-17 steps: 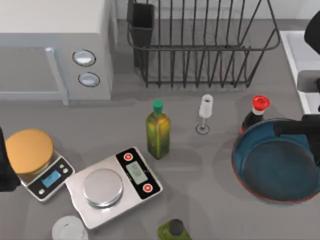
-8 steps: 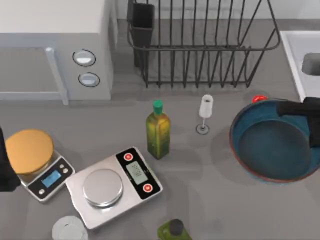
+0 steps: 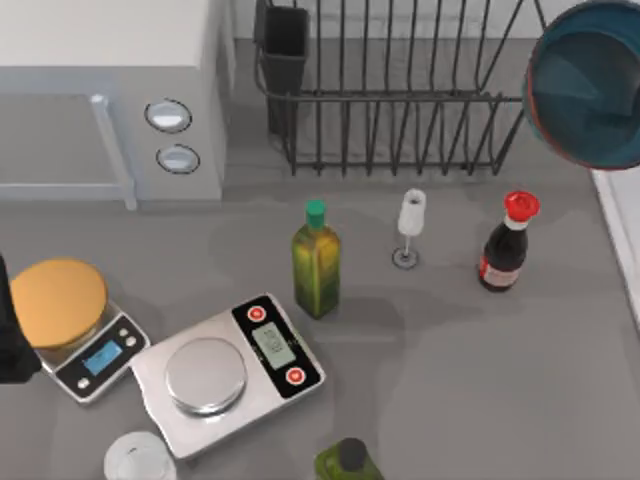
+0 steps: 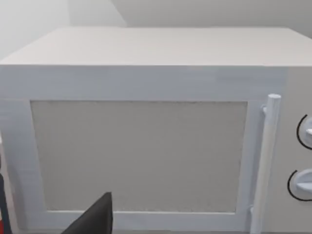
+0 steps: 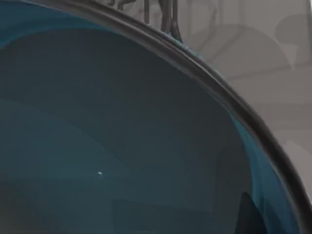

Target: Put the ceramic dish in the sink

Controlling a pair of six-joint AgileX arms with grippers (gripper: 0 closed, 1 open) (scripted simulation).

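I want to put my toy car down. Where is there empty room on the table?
Bare table lies right of the big kitchen scale, below the red-capped sauce bottle. It is crowded at the left, around both scales, the green oil bottle and the microwave.

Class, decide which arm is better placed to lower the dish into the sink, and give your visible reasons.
The right arm. The dish hangs at the top view's upper right, above the sink's rim, and its blue inside is close before the right wrist camera. The left arm sits parked at the table's far left, facing the microwave.

Grey table (image 3: pixel 480 380), white microwave (image 4: pixel 146 126)
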